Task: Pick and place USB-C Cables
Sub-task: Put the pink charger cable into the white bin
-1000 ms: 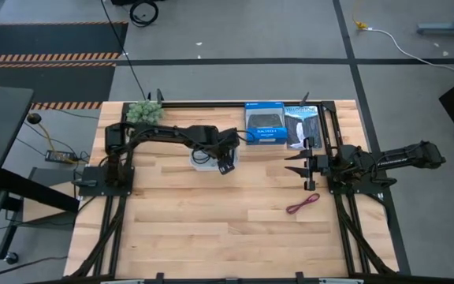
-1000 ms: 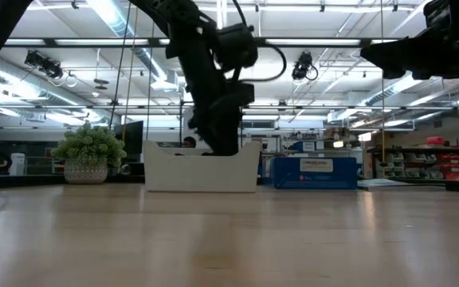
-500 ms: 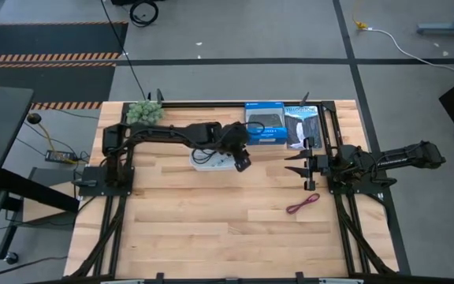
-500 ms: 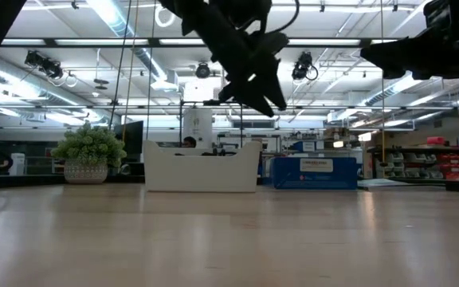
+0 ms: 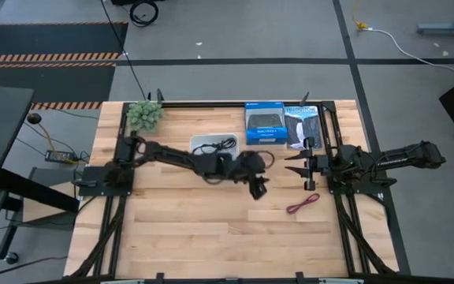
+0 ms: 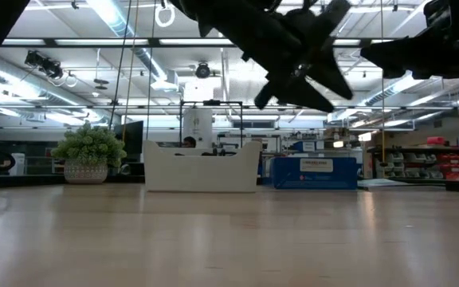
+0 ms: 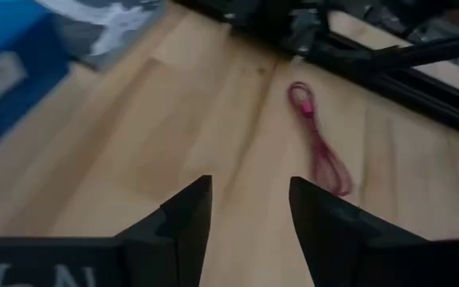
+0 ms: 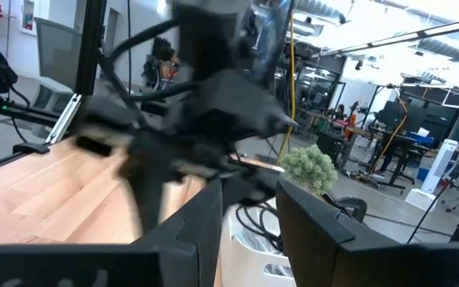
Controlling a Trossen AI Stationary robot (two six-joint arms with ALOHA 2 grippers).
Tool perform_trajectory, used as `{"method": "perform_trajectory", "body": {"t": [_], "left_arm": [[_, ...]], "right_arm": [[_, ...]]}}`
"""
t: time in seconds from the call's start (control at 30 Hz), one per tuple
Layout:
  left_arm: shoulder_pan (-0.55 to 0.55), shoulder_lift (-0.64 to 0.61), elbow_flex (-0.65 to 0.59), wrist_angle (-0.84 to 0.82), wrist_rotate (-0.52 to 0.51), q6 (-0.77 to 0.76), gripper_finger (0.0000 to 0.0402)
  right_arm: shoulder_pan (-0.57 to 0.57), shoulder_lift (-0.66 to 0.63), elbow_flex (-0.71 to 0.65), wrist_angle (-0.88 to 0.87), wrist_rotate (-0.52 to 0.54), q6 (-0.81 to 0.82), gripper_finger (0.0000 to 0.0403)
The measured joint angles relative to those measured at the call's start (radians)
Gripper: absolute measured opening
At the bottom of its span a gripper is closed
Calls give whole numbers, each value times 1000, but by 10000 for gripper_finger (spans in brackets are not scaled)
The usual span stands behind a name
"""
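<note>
High view: the left arm stretches across mid-table, its gripper (image 5: pixel 257 188) hanging over bare wood right of centre. Left wrist view shows the fingers (image 7: pixel 188 214) parted with nothing between them, wood showing through the gap. Beyond them lies the red cable (image 7: pixel 319 140), a thin loop flat on the table (image 5: pixel 180 229), well apart from the gripper and close to the black frame rail (image 7: pixel 389 76).

From above, that red cable (image 5: pixel 303 204) sits just below the right gripper (image 5: pixel 304 167), near the table's right rail. The right gripper waits at the right edge, its 2 fingers spread and empty.

Behind the left arm, the white bin (image 5: pixel 213 144) holds a dark cable (image 5: pixel 221 144); other cables in it cannot be made out. To its right, at the far edge, stand the blue box (image 5: pixel 264 123) and the Yellowstone package (image 5: pixel 301 126), side by side. The plant (image 5: pixel 144 113) sits in the far left corner.

Low view: bin (image 6: pixel 202 167), blue box (image 6: pixel 315 172) and plant (image 6: pixel 88 154) line the back, the left arm high above them. The near half of the table is open wood.
</note>
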Motion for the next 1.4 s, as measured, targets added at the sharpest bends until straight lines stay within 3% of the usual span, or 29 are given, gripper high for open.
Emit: {"method": "perform_trajectory", "body": {"t": [0.23, 0.5, 0.7, 0.93, 1.1, 1.27, 1.4], "left_arm": [[-88, 137, 119, 89, -49, 23, 176], [-147, 339, 384, 79, -136, 209, 176], [-150, 464, 513, 79, -124, 263, 178], [-136, 504, 517, 92, -81, 236, 234], [-132, 506, 508, 101, -52, 360, 275], [-122, 552, 508, 247, -16, 394, 283], [-121, 556, 508, 257, -33, 445, 284]], "right_arm": [[0, 1, 0, 0, 1, 0, 128], [0, 1, 0, 1, 3, 0, 128], [0, 1, 0, 4, 2, 0, 128], [0, 1, 0, 4, 2, 0, 128], [0, 1, 0, 4, 2, 0, 128], [0, 1, 0, 4, 2, 0, 128], [0, 1, 0, 4, 2, 0, 128]]}}
